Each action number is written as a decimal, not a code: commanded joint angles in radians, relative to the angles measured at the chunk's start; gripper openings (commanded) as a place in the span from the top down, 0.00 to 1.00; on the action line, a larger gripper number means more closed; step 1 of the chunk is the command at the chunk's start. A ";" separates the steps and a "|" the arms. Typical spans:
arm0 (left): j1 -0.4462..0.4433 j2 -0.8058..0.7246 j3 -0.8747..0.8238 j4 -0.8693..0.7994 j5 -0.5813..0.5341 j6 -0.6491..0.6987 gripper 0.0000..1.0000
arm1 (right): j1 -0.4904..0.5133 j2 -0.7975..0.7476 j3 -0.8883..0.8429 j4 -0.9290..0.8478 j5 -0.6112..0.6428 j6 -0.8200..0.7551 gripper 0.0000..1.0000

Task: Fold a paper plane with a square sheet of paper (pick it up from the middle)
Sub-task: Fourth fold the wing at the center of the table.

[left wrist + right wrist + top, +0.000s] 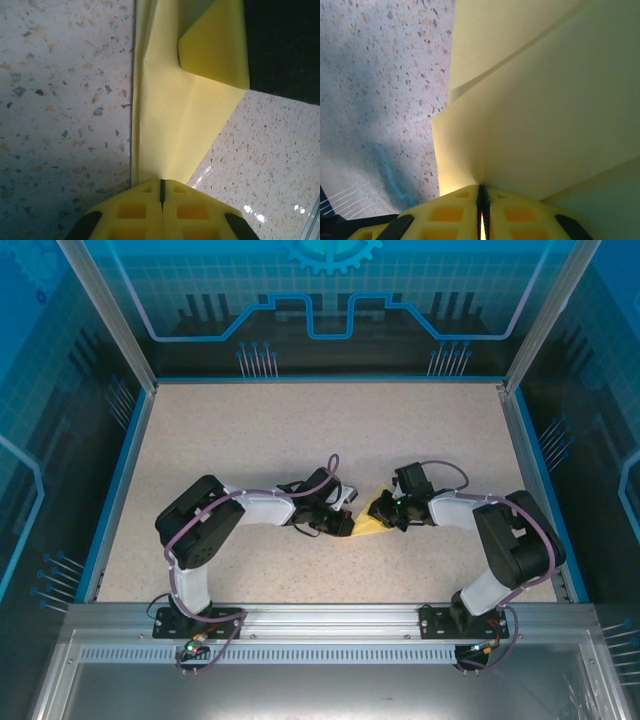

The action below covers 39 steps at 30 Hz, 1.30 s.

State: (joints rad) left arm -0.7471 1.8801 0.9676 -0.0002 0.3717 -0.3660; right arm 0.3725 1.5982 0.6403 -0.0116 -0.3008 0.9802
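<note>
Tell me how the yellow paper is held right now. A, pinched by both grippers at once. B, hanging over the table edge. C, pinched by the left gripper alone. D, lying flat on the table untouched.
A: the yellow paper runs straight into the jaws of the left gripper and of the right gripper, and from above it sits between the two.

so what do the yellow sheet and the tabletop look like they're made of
The yellow sheet: thin matte paper, judging by its sharp creases and curled flap. The tabletop: hard, faintly glossy speckled surface, likely laminate or stone-effect composite; small light glints show the sheen, but the exact material is open.
</note>
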 commanded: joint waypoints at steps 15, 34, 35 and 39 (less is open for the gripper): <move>0.003 -0.058 -0.073 -0.277 -0.070 0.022 0.98 | -0.013 0.118 0.012 -0.082 0.133 -0.076 0.88; 0.002 -0.149 0.065 -0.352 -0.064 0.011 0.94 | -0.021 0.034 0.046 -0.047 -0.022 -0.105 0.85; 0.003 -0.153 0.083 -0.352 -0.061 0.010 0.93 | -0.021 0.020 0.051 -0.048 -0.033 -0.107 0.84; 0.003 -0.143 0.137 -0.341 -0.063 0.010 0.89 | -0.034 -0.058 0.058 -0.111 -0.020 -0.128 0.78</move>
State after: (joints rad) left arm -0.7471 1.7645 1.0561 -0.3168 0.3130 -0.3634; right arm 0.3618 1.6039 0.6811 -0.0456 -0.3428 0.8852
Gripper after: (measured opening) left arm 0.101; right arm 0.208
